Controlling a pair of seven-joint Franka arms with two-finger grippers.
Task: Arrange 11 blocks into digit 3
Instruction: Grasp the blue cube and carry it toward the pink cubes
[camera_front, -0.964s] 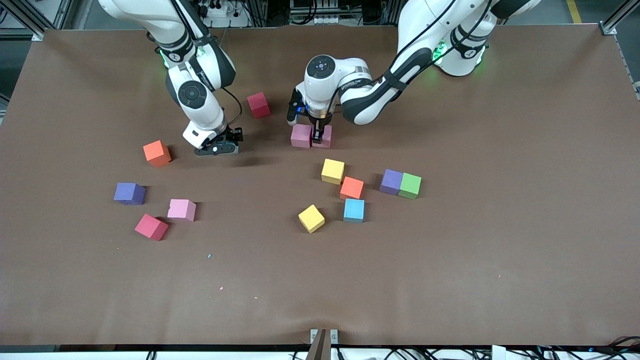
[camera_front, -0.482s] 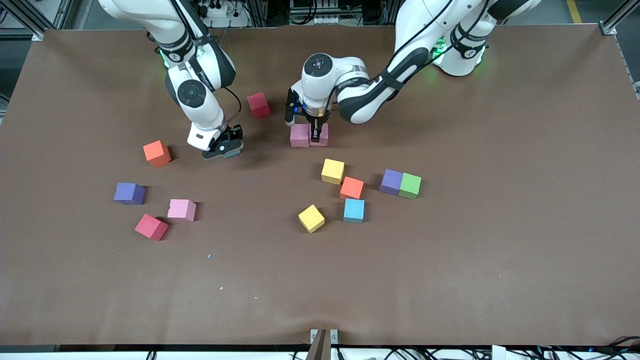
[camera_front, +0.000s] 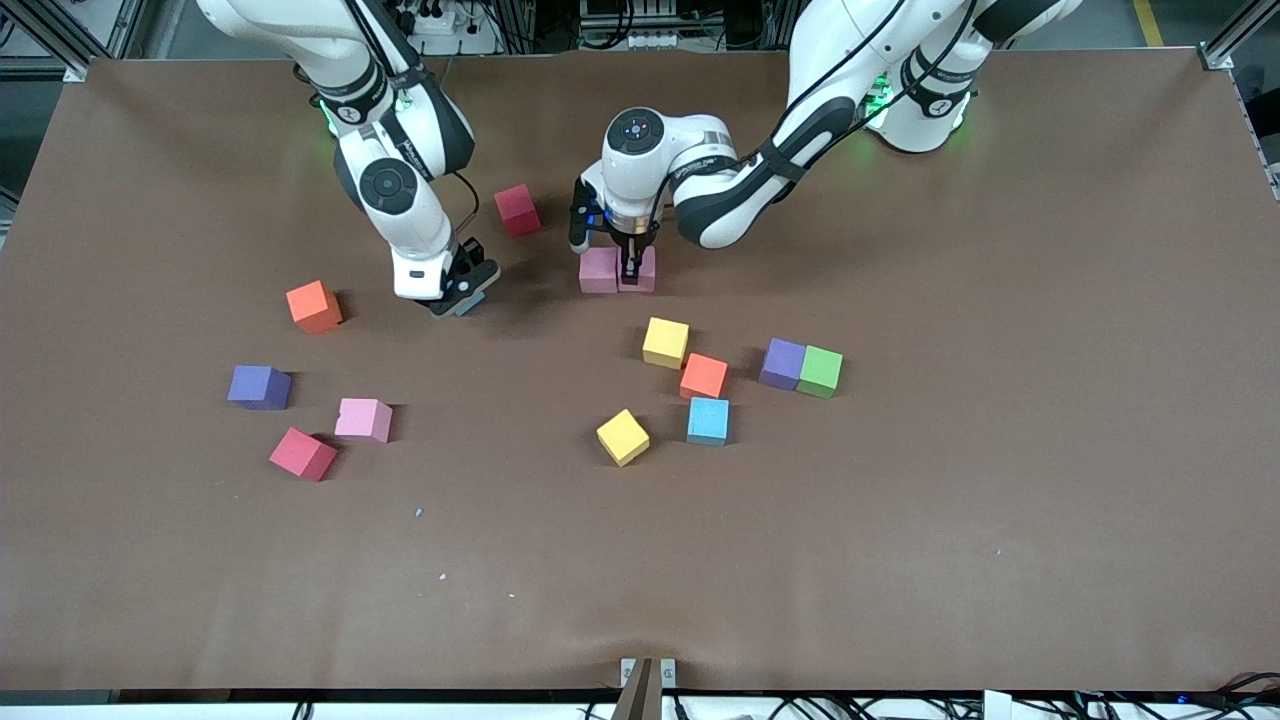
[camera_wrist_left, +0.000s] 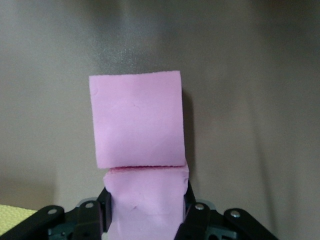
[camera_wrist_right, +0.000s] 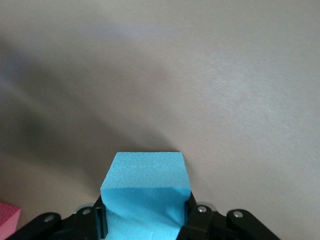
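Cubes counted in the front view: fourteen. Three pink, two red, two orange, two purple, two yellow, two light blue, one green.

Two pink cubes sit side by side, touching, mid-table toward the robots' bases: the free pink cube (camera_front: 598, 270) and the gripped pink cube (camera_front: 646, 268). The left gripper (camera_front: 632, 272) is clenched on the latter, which rests on the table; its sides dent under the fingers (camera_wrist_left: 106, 212). This pair is the only row begun, its long axis running along the table from one arm's end to the other. No digit shape yet.

The right gripper (camera_front: 457, 297) grasps a light blue cube (camera_wrist_right: 146, 192) just above bare table, between the orange cube (camera_front: 313, 306) and the pink pair.

Loose cubes:
- red (camera_front: 517, 209), near the bases
- yellow (camera_front: 665, 342), orange (camera_front: 703, 376), light blue (camera_front: 708, 420), yellow (camera_front: 622, 437), clustered nearer the camera than the pink pair
- purple (camera_front: 782, 363) touching green (camera_front: 820, 371)
- purple (camera_front: 258, 387), pink (camera_front: 363, 419), red (camera_front: 302, 454), toward the right arm's end

Surface: brown matte table cover (camera_front: 900, 500), a few small crumbs on it. Aluminium framing, cables and power strips around the edges.
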